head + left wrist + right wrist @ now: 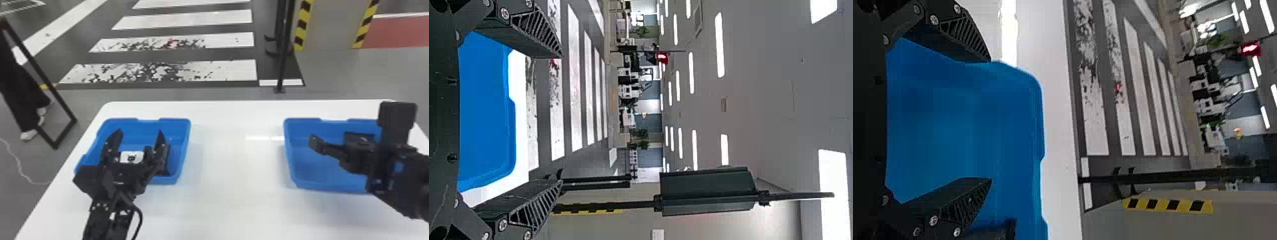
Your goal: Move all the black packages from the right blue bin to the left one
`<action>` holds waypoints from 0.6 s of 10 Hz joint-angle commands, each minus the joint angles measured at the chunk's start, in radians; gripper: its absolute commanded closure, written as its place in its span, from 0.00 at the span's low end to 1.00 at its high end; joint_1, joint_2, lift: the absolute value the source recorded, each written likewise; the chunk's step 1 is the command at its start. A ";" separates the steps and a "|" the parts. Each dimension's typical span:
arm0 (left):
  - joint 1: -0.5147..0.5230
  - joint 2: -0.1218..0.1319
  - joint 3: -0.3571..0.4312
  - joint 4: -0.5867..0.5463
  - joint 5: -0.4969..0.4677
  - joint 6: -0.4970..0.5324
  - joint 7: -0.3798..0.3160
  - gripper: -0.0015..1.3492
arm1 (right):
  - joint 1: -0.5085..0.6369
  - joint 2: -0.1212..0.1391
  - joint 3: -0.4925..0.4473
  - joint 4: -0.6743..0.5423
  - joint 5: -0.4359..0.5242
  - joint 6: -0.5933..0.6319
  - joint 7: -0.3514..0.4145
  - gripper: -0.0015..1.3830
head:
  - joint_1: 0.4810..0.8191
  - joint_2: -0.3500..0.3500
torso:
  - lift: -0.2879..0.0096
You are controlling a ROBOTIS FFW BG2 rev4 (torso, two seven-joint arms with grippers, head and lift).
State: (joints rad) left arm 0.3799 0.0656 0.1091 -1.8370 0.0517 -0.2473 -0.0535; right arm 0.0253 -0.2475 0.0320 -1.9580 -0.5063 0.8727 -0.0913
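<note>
With twelve o'clock at the far side of the head view, the right claw (356,126) is over the right blue bin (298,186), its two fingers spread wide and holding nothing. Near it, at about one o'clock in this bin, there lies a black package (357,137); it looks flat and dark, with a small pale mark on the top, and the claw covers a part of it. The left claw (139,131) is at nine o'clock from the right one, above the left blue bin (184,140), also open and empty. At about four o'clock in the left bin, a dark flat shape (165,169), maybe another package, is partly hidden behind a finger. Both bins stand on the white table (236,198); beyond, at twelve o'clock, is a striped floor (220,71).
</note>
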 commanded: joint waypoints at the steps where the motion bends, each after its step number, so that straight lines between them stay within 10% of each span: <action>1: 0.005 0.003 -0.015 0.000 0.016 -0.018 -0.002 0.10 | -0.109 0.007 -0.042 0.145 0.066 0.084 -0.007 0.14 | 0.63 0.64 | 0.50; 6: 0.020 0.005 -0.017 0.000 0.036 -0.037 -0.009 0.11 | -0.288 -0.012 -0.104 0.391 0.197 0.276 0.015 0.14 | 0.63 0.42 | 0.50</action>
State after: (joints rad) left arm 0.3975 0.0706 0.0911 -1.8370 0.0869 -0.2810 -0.0625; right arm -0.2449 -0.2565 -0.0711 -1.6039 -0.3155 1.1446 -0.0785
